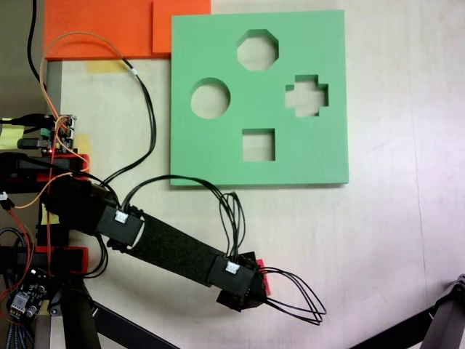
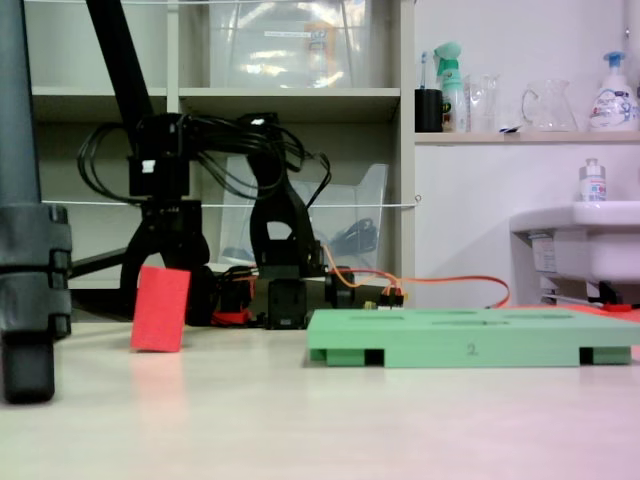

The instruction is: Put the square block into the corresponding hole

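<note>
The arm's gripper [image 2: 160, 280] sits atop the tilted square block [image 2: 160, 308]; whether its jaws clamp it is unclear. The corresponding hole [image 1: 259, 145] lies well apart, up the overhead picture.

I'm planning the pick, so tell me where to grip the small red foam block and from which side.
Probably best to take the small red foam block across its two flat, parallel side faces, near the top, coming down from above. It stands tall and slightly tilted on the pale table, with open space on both sides, so angle the jaws to match that lean.
</note>
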Robot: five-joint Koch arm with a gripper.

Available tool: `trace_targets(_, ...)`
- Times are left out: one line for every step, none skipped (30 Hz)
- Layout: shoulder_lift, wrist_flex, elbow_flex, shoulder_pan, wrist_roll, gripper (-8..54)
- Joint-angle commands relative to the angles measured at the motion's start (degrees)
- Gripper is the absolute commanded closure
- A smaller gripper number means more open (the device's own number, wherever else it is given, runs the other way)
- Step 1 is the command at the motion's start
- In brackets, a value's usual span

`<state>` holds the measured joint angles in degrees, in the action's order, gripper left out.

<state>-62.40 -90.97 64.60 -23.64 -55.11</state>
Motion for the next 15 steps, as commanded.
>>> trace_targets(-1.6,-1.4,-0.5,-1.2,-2.5,17.1)
trace_targets(-2.2,-1.6,0.3,-1.6,-2.7,19.5)
trace_targets(-3.1,-1.8,1.1,-1.7,-2.7,21.8)
trace_targets(-4.0,-2.2,1.8,-1.8,-2.7,23.1)
trace_targets(-4.8,-2.5,2.5,-1.8,-2.7,24.1)
trace_targets(-5.9,-2.5,3.3,-1.9,-2.7,24.3)
trace_targets(-7.0,-2.8,3.9,-1.9,-2.9,25.1)
trace_targets(-8.5,-3.1,4.5,-2.0,-3.3,26.3)
trace_targets(-10.9,-3.3,5.4,-1.9,-4.5,27.0)
trace_targets(-12.9,-3.4,6.2,-1.6,-5.5,27.1)
trace_targets(-14.3,-4.3,6.3,-1.1,-6.3,27.1)
trace_targets(-15.6,-5.9,6.1,-0.1,-7.3,27.1)
trace_targets(-17.2,-7.0,6.1,1.6,-9.5,27.0)
trace_targets(-19.2,-8.0,6.0,4.3,-13.0,27.0)
trace_targets(-20.7,-8.4,6.0,6.9,-16.7,27.0)
